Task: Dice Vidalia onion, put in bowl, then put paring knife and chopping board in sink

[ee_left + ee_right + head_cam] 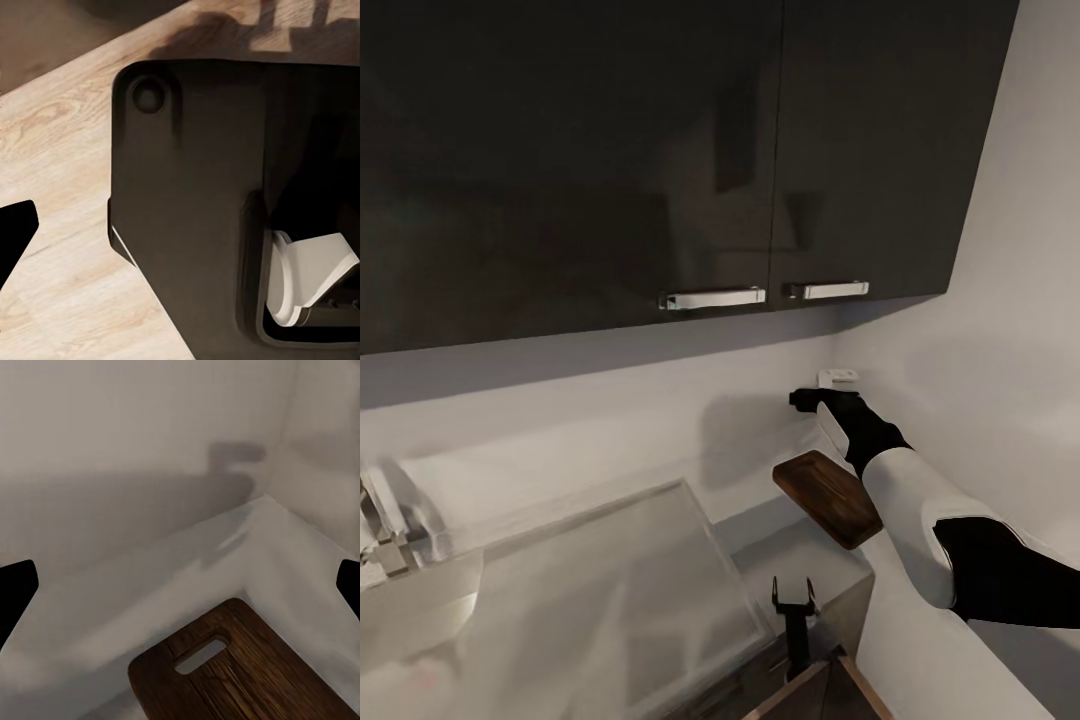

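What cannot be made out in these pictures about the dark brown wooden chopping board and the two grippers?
- The dark brown wooden chopping board: head view, its near end shows beside the right arm; right wrist view, cut off by the picture's edge.
- Right gripper: head view, too small and dark to tell open or shut.
- Left gripper: head view, small, but its fingers stand apart.

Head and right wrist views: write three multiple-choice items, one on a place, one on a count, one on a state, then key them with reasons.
1. Where is the chopping board?
A. flat in the sink
B. raised beside the right arm, near the wall corner
C. on the floor

2. How many handles show on the dark wall cabinets?
A. one
B. two
C. four

3. How does the board sit?
A. tilted
B. level on the countertop
C. upright against the tap

Key: B, it sits by the right forearm's black wrist; B, two pale bars side by side; A, its face slopes in the head view.
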